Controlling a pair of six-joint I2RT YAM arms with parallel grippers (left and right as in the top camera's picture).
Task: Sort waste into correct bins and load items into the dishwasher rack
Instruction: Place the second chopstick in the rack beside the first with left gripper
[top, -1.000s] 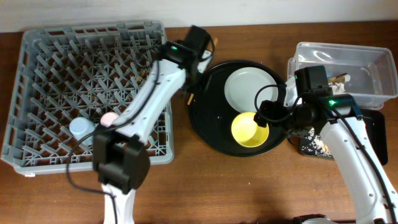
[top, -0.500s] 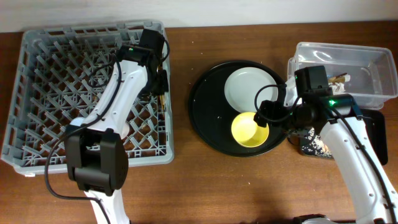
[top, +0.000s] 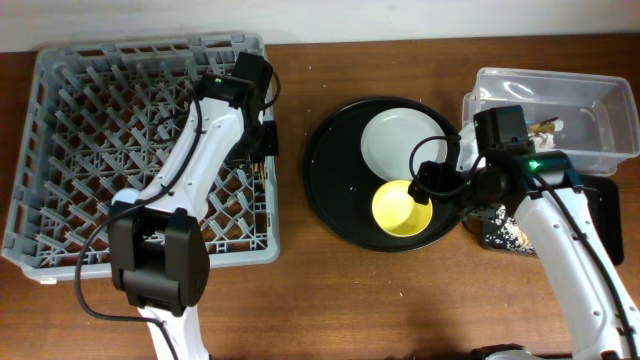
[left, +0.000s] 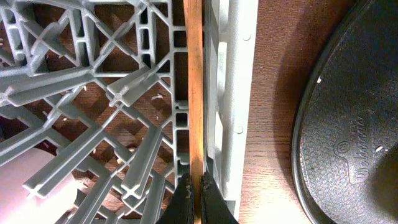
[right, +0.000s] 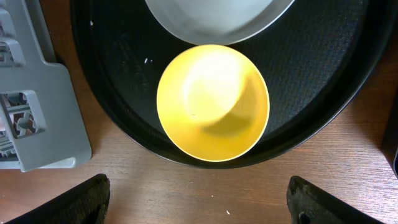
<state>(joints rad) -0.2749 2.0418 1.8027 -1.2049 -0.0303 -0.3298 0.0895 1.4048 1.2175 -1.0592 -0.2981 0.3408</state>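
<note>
My left gripper (top: 263, 150) (left: 198, 194) is shut on the wooden chopsticks (left: 195, 93). It holds them along the inside of the right wall of the grey dishwasher rack (top: 90, 120) (left: 231, 93). My right gripper (top: 428, 186) (right: 196, 208) is wide open and empty, well above the yellow bowl (top: 402, 208) (right: 212, 102). The bowl sits on the round black tray (top: 322, 170) next to the white-grey plate (top: 400, 140) (right: 211, 15). The two cups are hidden under my left arm.
The clear plastic tub (top: 595, 95) stands at the back right with pale scraps (top: 546, 127) inside. A shallow black tray (top: 612, 195) lies in front of it, mostly hidden by my right arm. A corner of the rack shows in the right wrist view (right: 37, 106).
My left arm has swung left from the round tray's edge to the rack's right wall, carrying the chopsticks, and then shifted slightly right. The right arm has not moved.
</note>
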